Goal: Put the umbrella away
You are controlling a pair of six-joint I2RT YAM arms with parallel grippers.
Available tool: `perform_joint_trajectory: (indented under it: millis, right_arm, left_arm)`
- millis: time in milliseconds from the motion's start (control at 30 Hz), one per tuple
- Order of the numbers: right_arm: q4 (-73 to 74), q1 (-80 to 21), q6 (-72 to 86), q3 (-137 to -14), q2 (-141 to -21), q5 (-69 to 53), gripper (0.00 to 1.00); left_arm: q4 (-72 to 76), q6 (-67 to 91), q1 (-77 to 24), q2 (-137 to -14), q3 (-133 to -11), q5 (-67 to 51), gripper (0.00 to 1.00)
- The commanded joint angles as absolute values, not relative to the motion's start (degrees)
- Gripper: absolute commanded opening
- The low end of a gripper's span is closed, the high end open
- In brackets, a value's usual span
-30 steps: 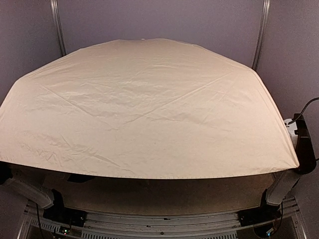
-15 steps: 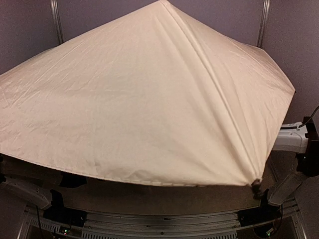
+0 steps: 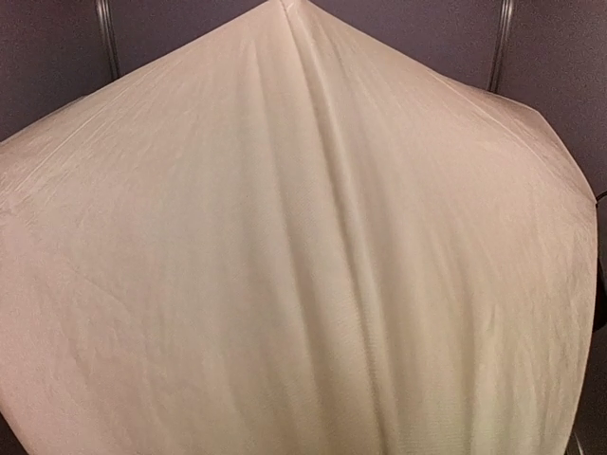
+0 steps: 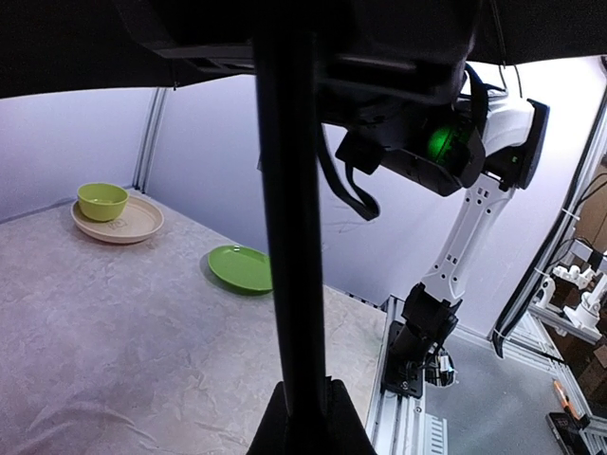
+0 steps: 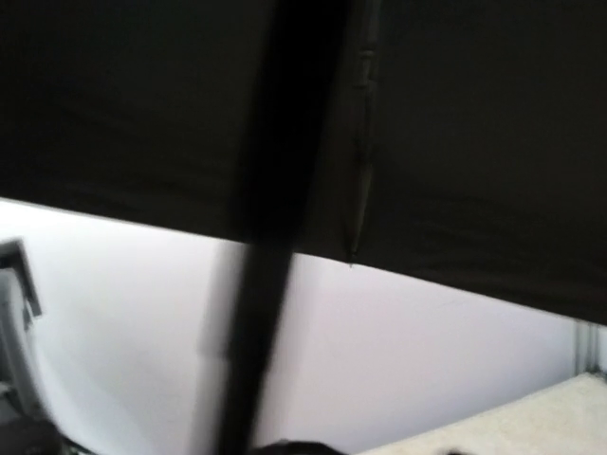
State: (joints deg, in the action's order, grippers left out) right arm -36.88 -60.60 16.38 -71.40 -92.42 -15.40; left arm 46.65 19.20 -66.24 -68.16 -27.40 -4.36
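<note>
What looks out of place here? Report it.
The umbrella stands open and tilted, its cream canopy filling nearly the whole top view and blocking everything beneath it. The green bowl and green plate sit upright, nothing spilled.

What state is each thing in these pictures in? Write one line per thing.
umbrella, open, canopy spread wide.
left gripper, shut on the umbrella's shaft.
right gripper, high by the shaft under the canopy; whether it is open or shut is unclear.
green bowl, upright on the beige plate.
beige plate, flat on the table.
green plate, flat on the table, nothing on it.
</note>
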Motion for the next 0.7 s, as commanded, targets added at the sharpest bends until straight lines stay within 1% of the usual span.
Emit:
perform_joint_trajectory:
  millis: [0, 100, 133, 167, 200, 233, 267, 300, 333, 400, 433, 500, 567, 667]
  right_arm:
    - [-37.6, -60.1, 17.6, -74.0, -93.9, -19.6, 0.41]
    - [-38.5, -59.7, 18.4, -73.5, -93.6, -19.7, 0.12]
    - [-38.7, -59.6, 18.7, -73.4, -93.4, -19.1, 0.05]
    - [-38.5, -59.6, 19.0, -73.4, -93.4, -17.8, 0.00]
    - [-38.0, -59.6, 19.3, -73.6, -93.6, -16.0, 0.00]
    - [-37.6, -59.6, 19.5, -73.7, -93.8, -14.1, 0.00]
    - [-36.6, -59.6, 19.8, -74.0, -93.9, -11.8, 0.00]
    - [-36.1, -59.6, 20.3, -74.3, -94.2, -9.7, 0.00]
    - [-34.6, -59.6, 20.7, -74.7, -94.5, -7.3, 0.00]
    - [-32.3, -59.7, 21.8, -75.5, -94.9, -2.4, 0.00]
    - [-31.0, -60.0, 22.2, -75.9, -95.1, 0.8, 0.00]
    - [-29.4, -60.2, 22.7, -76.0, -95.3, 7.5, 0.00]
    - [-29.5, -59.6, 23.1, -75.7, -95.6, 11.4, 0.00]
    - [-30.5, -57.9, 24.2, -75.4, -95.9, 10.3, 0.00]
  left_arm:
    - [51.9, 16.2, -66.7, -67.0, -27.7, -8.9, 0.00]
    - [51.9, 16.5, -66.5, -66.8, -27.5, -9.6, 0.00]
    - [51.7, 16.7, -66.5, -66.8, -27.5, -9.3, 0.00]
    - [51.6, 17.1, -66.4, -66.9, -27.5, -8.6, 0.00]
    - [51.1, 17.3, -66.4, -66.9, -27.5, -7.1, 0.10]
    - [50.6, 17.3, -66.3, -67.0, -27.6, -5.1, 0.38]
    - [49.5, 17.3, -66.3, -67.1, -27.8, -1.9, 0.56]
    - [48.1, 17.3, -66.3, -67.1, -28.0, 1.5, 0.61]
    - [46.3, 17.4, -66.3, -67.2, -28.3, 5.9, 0.62]
    - [43.6, 17.8, -66.1, -68.0, -29.0, 14.3, 0.60]
    - [42.7, 18.1, -65.8, -68.5, -29.2, 15.7, 0.59]
    - [42.6, 19.5, -64.7, -69.7, -29.2, 16.0, 0.60]
    - [43.2, 20.5, -63.3, -71.6, -29.0, 13.9, 0.62]
    - [41.9, 20.5, -61.5, -75.2, -31.1, 8.5, 0.66]
